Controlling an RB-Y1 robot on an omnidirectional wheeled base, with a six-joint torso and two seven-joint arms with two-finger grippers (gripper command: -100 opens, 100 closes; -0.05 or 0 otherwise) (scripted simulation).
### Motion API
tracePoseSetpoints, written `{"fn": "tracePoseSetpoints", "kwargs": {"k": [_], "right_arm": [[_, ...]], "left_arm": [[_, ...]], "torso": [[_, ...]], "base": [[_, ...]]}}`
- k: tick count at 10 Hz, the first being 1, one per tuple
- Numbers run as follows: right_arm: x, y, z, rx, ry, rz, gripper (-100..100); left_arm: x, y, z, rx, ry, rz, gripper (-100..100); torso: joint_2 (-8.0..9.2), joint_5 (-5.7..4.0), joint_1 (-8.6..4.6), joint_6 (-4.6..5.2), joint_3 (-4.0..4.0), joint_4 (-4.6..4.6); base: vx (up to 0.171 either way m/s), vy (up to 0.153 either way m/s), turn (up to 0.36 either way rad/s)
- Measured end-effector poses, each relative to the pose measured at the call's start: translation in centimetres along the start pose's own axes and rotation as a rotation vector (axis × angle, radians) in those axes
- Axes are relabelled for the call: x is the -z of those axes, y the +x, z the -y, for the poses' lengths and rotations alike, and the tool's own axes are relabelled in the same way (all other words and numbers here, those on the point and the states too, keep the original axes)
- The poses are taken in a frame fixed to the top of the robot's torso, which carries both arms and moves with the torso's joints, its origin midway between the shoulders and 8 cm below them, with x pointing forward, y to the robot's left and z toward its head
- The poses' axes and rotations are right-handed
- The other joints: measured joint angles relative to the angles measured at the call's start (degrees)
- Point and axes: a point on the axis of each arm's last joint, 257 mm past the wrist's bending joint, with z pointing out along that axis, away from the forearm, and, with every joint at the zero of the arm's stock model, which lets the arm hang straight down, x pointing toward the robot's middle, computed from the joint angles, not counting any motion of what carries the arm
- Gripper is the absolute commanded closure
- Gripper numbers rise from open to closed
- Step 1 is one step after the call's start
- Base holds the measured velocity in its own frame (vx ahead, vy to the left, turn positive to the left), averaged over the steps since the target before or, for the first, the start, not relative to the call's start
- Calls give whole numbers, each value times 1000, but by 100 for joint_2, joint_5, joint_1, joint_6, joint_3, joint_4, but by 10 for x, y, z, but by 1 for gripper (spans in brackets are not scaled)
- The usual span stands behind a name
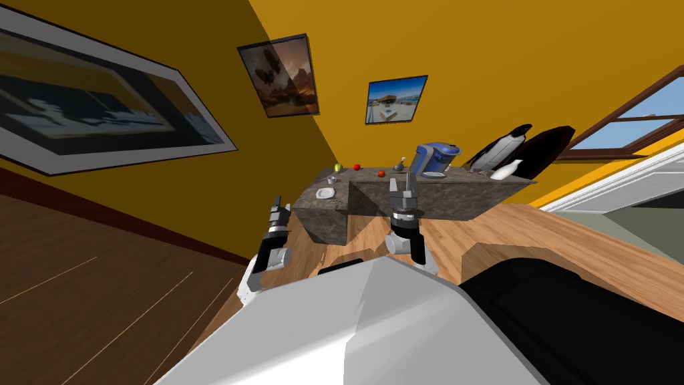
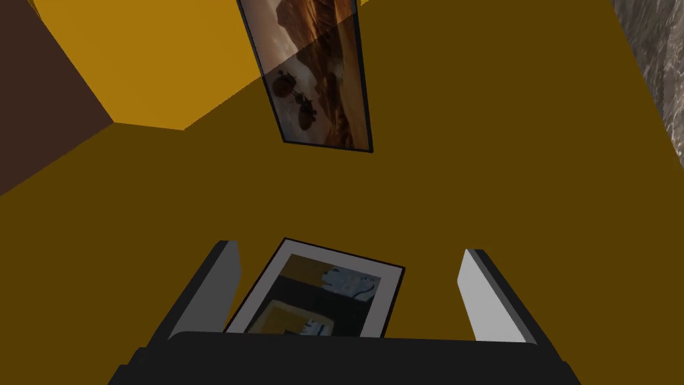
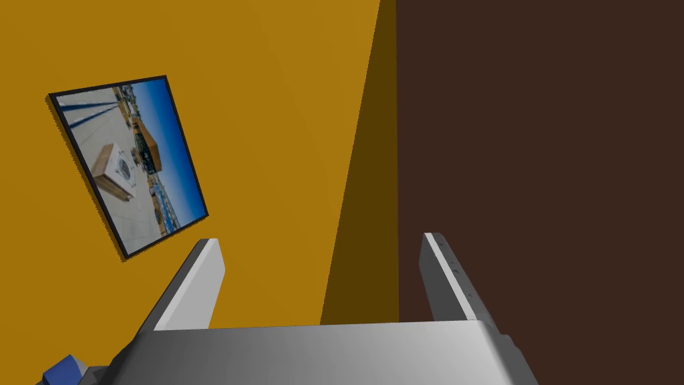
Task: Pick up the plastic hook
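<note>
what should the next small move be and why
Probably tip the right end effector down toward the dark counter: it and the left end effector stand open, aimed at the yellow wall, while the small grey item, possibly the hook, sits on that counter.

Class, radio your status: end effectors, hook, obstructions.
Left end effector open; right end effector open. Hook not made out on counter. Blue coffee machine, plate there.
</note>
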Motion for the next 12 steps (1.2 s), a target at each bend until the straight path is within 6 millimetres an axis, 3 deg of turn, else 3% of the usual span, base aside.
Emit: {"fn": "tracePoseSetpoints", "kwargs": {"k": [12], "right_arm": [[0,0,0,0,0,0,0]], "left_arm": [[-59,41,-112,79,-329,-79,-100]], "torso": [[-1,-3,-15,-1,-1,-1]], "base": [[15,28,-10]]}}
